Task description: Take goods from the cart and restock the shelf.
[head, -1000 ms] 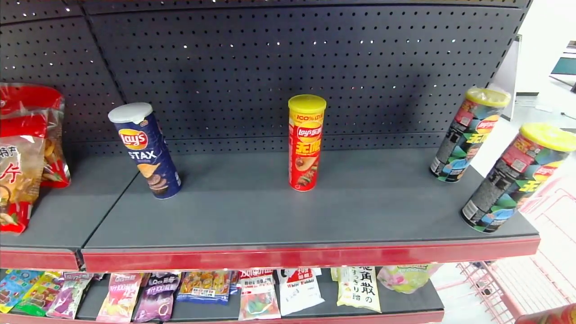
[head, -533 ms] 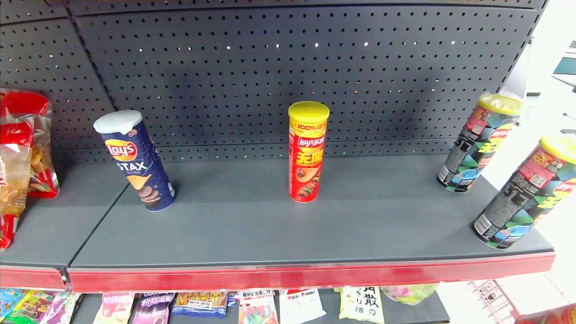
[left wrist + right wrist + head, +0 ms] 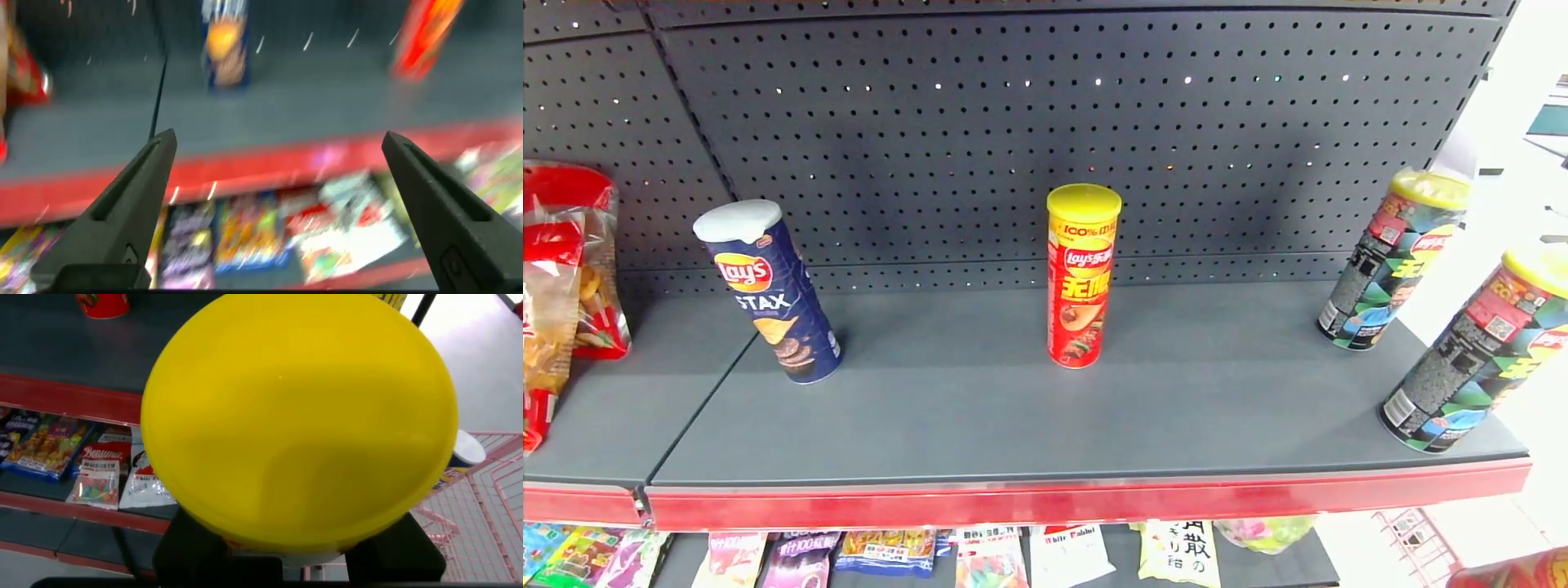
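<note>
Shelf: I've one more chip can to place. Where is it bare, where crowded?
For the held can, the shelf is bare between the blue can and the red can, and between the red can and the patterned cans at the right end. Crowded: snack bags at the left end, packets on the tier below.

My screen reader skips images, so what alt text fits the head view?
Four chip cans stand apart on a grey shelf: blue can left, red can centre, rear patterned can and front patterned can right. Snack packets lie below.
</note>
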